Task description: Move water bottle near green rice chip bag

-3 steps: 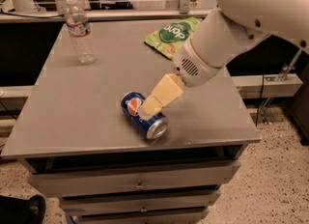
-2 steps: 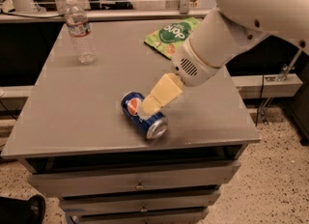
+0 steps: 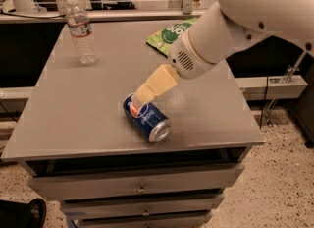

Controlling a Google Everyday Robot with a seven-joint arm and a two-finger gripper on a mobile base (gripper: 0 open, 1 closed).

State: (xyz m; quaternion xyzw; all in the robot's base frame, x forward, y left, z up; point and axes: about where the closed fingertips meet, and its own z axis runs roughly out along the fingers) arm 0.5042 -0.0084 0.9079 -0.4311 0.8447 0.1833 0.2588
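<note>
1. Nothing has moved: my gripper (image 3: 140,97) hangs over the can (image 3: 147,118); spread or closed, I cannot tell.
2. Water bottle (image 3: 81,33) stands upright far left, well apart from the chip bag (image 3: 169,33).
3. Reaching comes next, I judge: swing left to it.

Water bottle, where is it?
In the camera view, the water bottle stands on the table, far left corner, away from the hand at the Pepsi can.

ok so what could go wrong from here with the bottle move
The claw hangs right at the Pepsi can, which lies on its side near the front of the table; a nudge could roll it off. The water bottle stands upright at the back left, far from the claw, and may tip if bumped.
</note>
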